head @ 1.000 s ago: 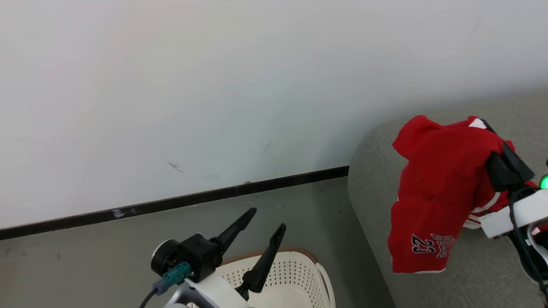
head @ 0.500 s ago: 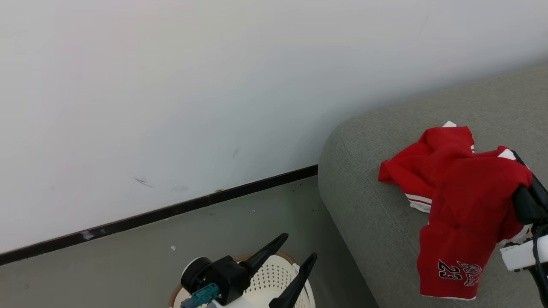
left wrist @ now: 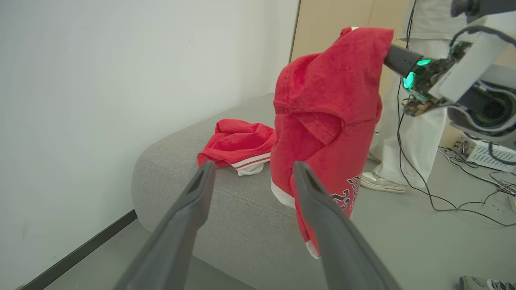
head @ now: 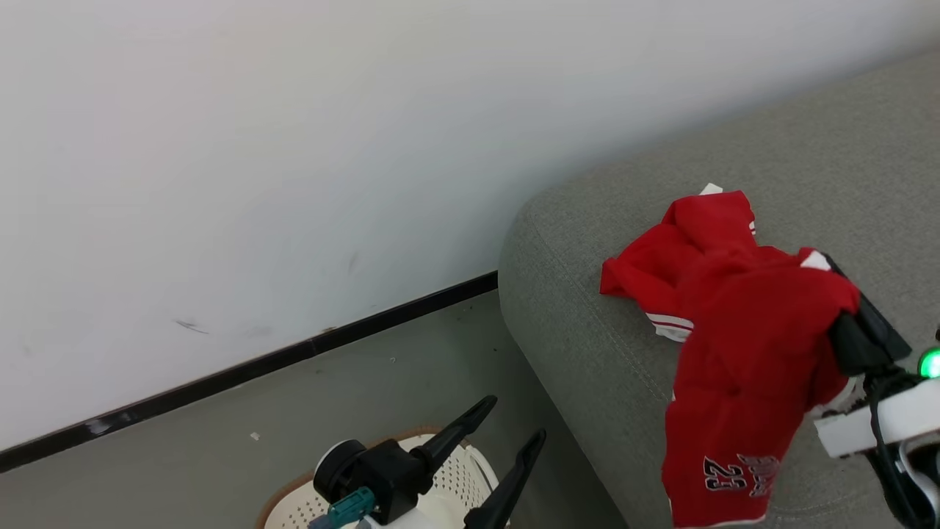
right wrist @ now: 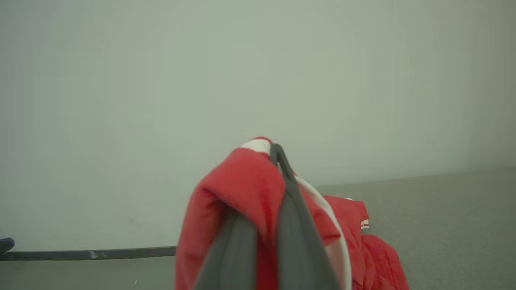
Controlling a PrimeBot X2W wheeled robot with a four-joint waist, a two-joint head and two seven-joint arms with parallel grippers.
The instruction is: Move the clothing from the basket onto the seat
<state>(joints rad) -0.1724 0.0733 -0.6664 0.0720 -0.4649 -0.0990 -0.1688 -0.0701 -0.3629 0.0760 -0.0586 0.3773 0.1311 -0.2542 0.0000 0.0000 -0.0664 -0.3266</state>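
My right gripper (head: 827, 260) is shut on a red garment (head: 742, 367) with a black "23", which hangs above the left end of the grey seat (head: 580, 323). In the right wrist view its fingers (right wrist: 282, 169) pinch the white-trimmed red cloth (right wrist: 238, 193). A second red garment (head: 675, 246) lies crumpled on the seat behind it. My left gripper (head: 512, 424) stands open and holds nothing, above the cream basket (head: 294, 503) at the bottom edge. In the left wrist view its gripper (left wrist: 254, 165) points at the seat (left wrist: 177, 165), the lying garment (left wrist: 238, 141) and the hanging one (left wrist: 326, 100).
A white wall with a black baseboard (head: 294, 353) runs behind the grey floor. A person in white trousers (left wrist: 407, 133) stands beyond the seat. Cables (left wrist: 463, 201) and a white box lie on the floor there.
The head camera has turned toward the seat. The held garment now hangs further in over the seat, and the garment lying behind it has come into sight. Left gripper stays open.
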